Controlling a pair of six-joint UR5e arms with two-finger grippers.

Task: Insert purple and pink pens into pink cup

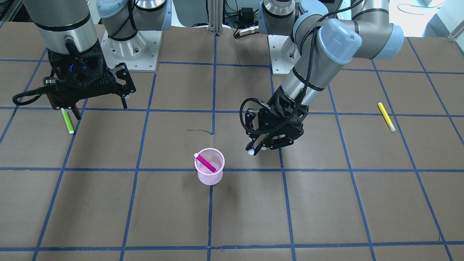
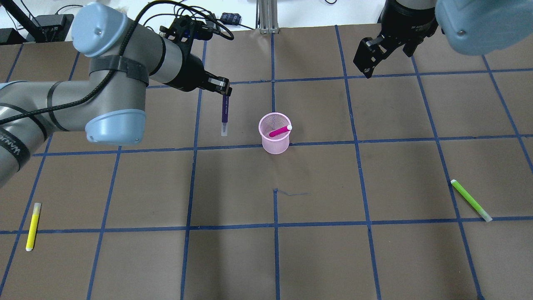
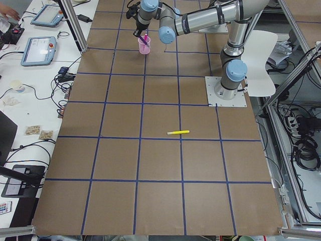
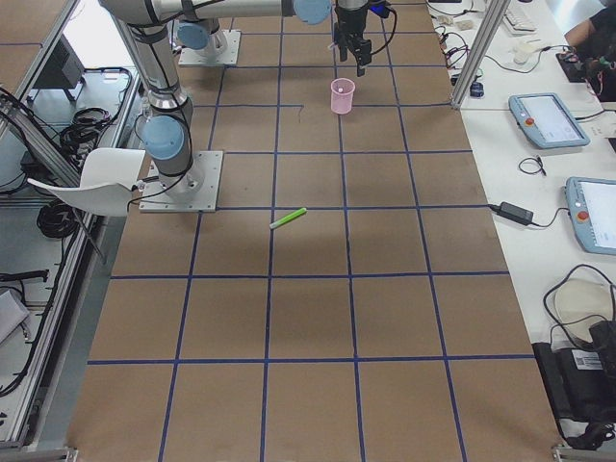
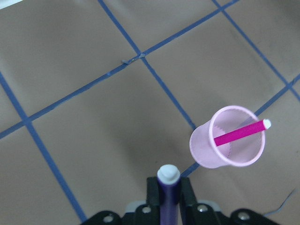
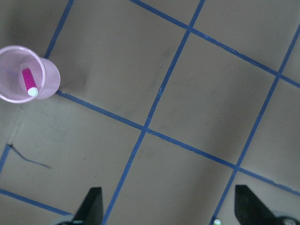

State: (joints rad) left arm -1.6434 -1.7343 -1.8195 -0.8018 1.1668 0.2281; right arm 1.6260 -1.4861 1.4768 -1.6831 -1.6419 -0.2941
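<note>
The pink mesh cup (image 2: 274,139) stands upright near the table's middle. The pink pen (image 2: 280,132) leans inside it, white cap up at the rim. My left gripper (image 2: 225,88) is shut on the purple pen (image 2: 225,113), which hangs tilted above the table to the left of the cup and apart from it. In the left wrist view the purple pen (image 5: 168,194) sits between the fingers, with the cup (image 5: 206,150) ahead and to the right. My right gripper (image 2: 368,58) is open and empty, far behind the cup on the right.
A green pen (image 2: 471,200) lies on the table at the right. A yellow pen (image 2: 33,226) lies at the front left. Blue tape lines form a grid on the brown table.
</note>
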